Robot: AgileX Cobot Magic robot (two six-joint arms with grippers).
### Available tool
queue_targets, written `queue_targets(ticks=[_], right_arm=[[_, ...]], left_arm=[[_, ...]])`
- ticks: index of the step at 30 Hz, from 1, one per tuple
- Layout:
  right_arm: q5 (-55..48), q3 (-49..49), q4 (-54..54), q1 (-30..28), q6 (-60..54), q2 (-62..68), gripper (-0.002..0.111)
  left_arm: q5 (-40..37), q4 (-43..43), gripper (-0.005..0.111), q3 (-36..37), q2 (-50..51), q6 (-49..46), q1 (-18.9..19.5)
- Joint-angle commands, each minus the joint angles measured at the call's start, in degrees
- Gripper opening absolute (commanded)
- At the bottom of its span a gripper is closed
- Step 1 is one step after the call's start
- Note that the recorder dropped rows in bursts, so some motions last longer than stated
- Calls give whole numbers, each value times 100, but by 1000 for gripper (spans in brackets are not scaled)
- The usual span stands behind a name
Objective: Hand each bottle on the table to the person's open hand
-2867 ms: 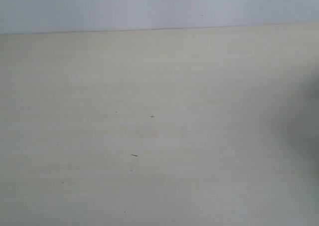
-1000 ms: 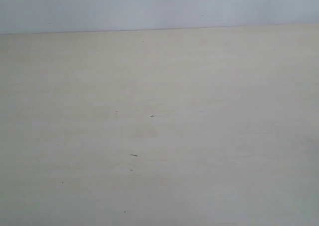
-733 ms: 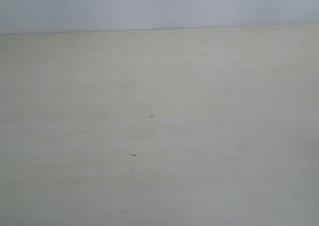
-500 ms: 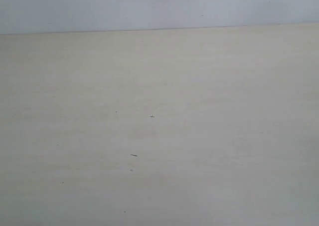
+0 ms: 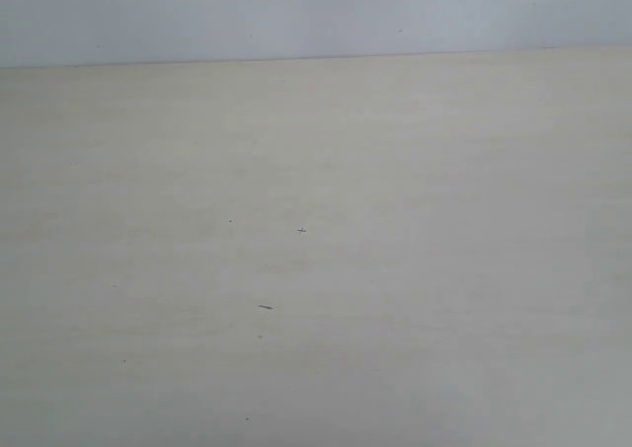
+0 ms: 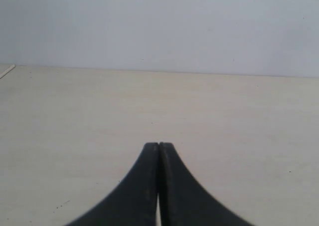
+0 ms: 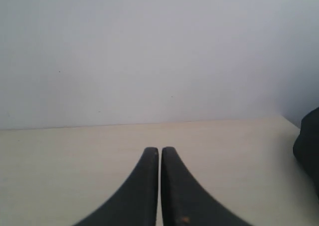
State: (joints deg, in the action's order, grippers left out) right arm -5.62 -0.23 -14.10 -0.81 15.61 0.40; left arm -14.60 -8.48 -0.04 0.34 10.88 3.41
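Exterior view. Pale table [image 5: 395, 269] fills nearly the whole frame and meets a plain grey-white wall [image 5: 296, 13] at the far edge. A few tiny dark specks [image 5: 265, 307] sit near the middle. No bottle, no open hand and no arm are in view here.

Left wrist view. Left end effector [image 6: 159, 145]: both dark fingers pressed together tip to tip, nothing pinched between them. It is held above bare table, pointing toward the wall. No bottle ahead of it.

Right wrist view. Right end effector [image 7: 159, 149]: fingers likewise pressed together, a hairline gap at most, and empty. Table edge and wall lie beyond. A dark shape [image 7: 308, 146] intrudes at the frame's edge; too blurred to say whether it is a sleeve or part of the robot.

Judgement. No bottle can be located in any view, so no hand-over is under way. The arms look parked: either all bottles are already passed or none is yet set out, and I cannot tell which. Any next move needs a bottle to be sighted first. The nearer end effector must then spread its fingers before reaching.
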Motion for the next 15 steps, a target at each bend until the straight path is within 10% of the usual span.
queue_targets(ticks=[1,15], right_arm=[[-9,23,5,-28,-103,-40,3],[-159,23,498,-163,48,-40,3]], left_arm=[[12,-13,0,4,-34,18,8],[12,-13,0,4,-34,18,8]])
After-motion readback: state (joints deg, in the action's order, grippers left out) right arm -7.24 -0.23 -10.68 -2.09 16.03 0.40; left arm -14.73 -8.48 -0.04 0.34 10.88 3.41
